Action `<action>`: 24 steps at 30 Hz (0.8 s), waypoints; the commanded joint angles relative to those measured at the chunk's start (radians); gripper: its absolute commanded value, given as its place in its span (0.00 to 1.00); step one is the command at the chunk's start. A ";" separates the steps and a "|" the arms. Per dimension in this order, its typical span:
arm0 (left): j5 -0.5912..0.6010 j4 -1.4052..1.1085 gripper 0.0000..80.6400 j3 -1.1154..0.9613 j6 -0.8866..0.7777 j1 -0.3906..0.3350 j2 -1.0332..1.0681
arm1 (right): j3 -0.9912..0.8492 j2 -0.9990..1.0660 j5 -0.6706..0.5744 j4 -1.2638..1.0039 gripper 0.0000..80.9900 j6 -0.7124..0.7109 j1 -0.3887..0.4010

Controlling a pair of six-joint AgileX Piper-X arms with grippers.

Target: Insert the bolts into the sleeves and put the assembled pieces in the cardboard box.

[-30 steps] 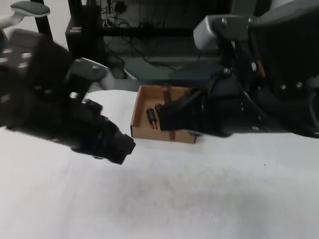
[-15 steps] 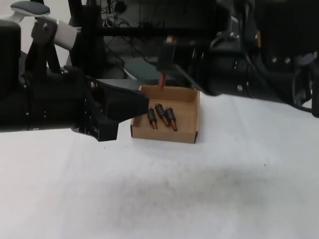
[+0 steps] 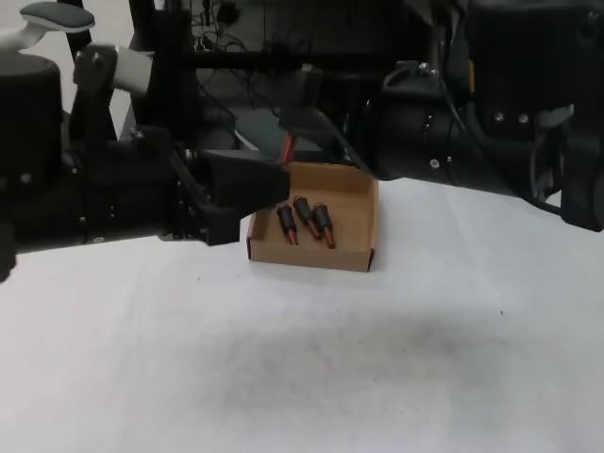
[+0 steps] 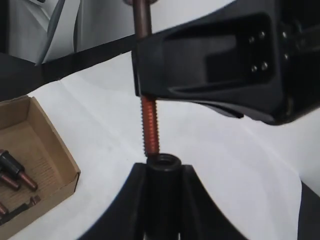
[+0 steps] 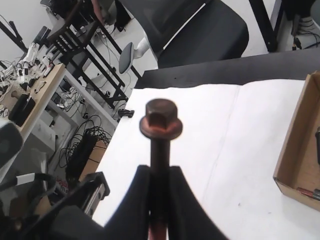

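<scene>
My left gripper [image 4: 162, 175] is shut on a black sleeve [image 4: 162, 164], held upright with its open end up. My right gripper [image 5: 159, 176] is shut on a copper bolt [image 5: 160, 120] with a hex flange head. The bolt's threaded tip [image 4: 150, 131] hangs straight down and reaches the sleeve's mouth. In the high view the left gripper [image 3: 269, 183] and the right gripper [image 3: 304, 92] meet above the back left corner of the cardboard box [image 3: 359, 257], with the bolt [image 3: 288, 146] between them. Three assembled pieces [image 3: 304, 220] lie inside the box.
The white bench cloth [image 3: 311, 368] spreads wide in front of the box. The box's wall [image 4: 60, 155] stands well below the sleeve. Black racks, cables and an office chair [image 5: 200, 30] are beyond the bench's far edge.
The left arm rose, and both arms came together above the box's back left corner. The box's contents, hidden before by the right arm, now show.
</scene>
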 commanded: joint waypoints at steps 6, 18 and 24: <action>0.015 -0.046 0.02 -0.001 -0.014 0.003 0.012 | -0.007 -0.006 -0.011 -0.038 0.01 0.007 -0.002; 0.013 -0.046 0.02 -0.001 -0.012 0.003 0.012 | -0.007 -0.006 -0.031 -0.051 0.01 0.007 0.006; 0.013 -0.046 0.02 -0.001 -0.012 0.003 0.012 | -0.007 -0.006 -0.024 -0.039 0.01 -0.015 0.030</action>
